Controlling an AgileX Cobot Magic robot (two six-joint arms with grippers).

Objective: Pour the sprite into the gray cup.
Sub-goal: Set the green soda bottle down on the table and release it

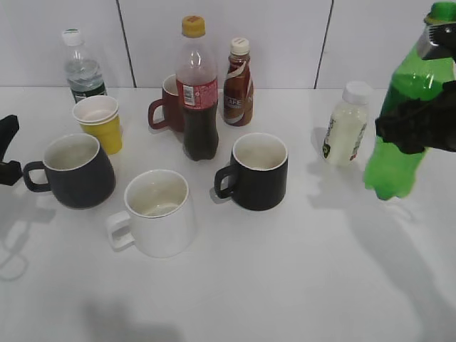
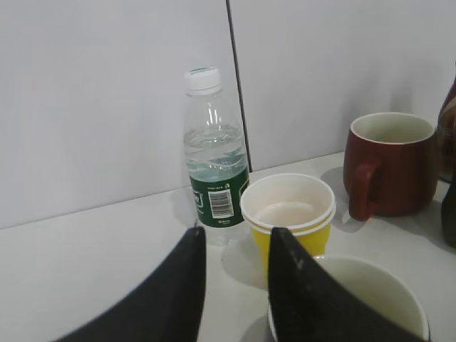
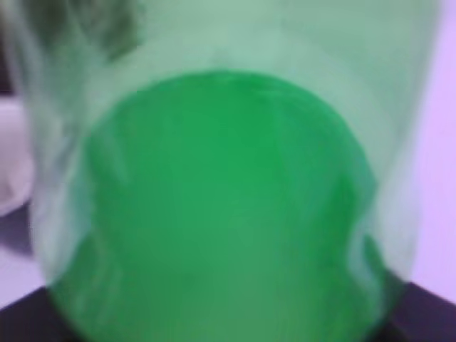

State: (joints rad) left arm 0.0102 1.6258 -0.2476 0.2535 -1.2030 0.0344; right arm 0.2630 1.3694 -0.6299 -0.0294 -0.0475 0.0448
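Left gripper (image 2: 235,285): matte black, two flat tapering fingers standing apart with nothing between them; in the exterior view it shows only as a dark shape at the far left edge (image 1: 7,149), just beside the handle of the gray cup.

Gray cup (image 1: 73,169): dark charcoal matte mug, rounded body narrowing toward the rim, off-white inside, loop handle turned left; upright at the left of the white table (image 1: 285,285); its pale rim shows under the left fingers in the left wrist view (image 2: 356,299).

Water bottle (image 1: 82,68): clear ribbed plastic, white cap, dark green label, upright at the back left against the wall.

Paper cups (image 1: 100,122): yellow outside, white inside, apparently two nested; just in front of the water bottle.

White mug (image 1: 155,212): glossy, straight-sided, handle at left, nearest the camera.

Maroon mug (image 1: 167,105): glazed, handle at left, partly hidden behind the cola bottle.

Cola bottle (image 1: 198,89): clear plastic, dark liquid low in the body, red label, yellow cap.

Coffee bottle (image 1: 239,84): brown, waisted, cream cap, just right of the cola bottle.

Black mug (image 1: 256,171): straight-sided, pale inside, handle at left, in front of the cola bottle.

Milky bottle (image 1: 345,125): small, whitish, white cap, well right of centre.

Sprite (image 1: 406,121): tall translucent green plastic bottle, lobed base, held clear of the table at the far right, leaning slightly, well apart from the gray cup; its green body fills the blurred right wrist view (image 3: 228,199).

Right gripper (image 1: 420,125): black, clamped about the sprite's middle.
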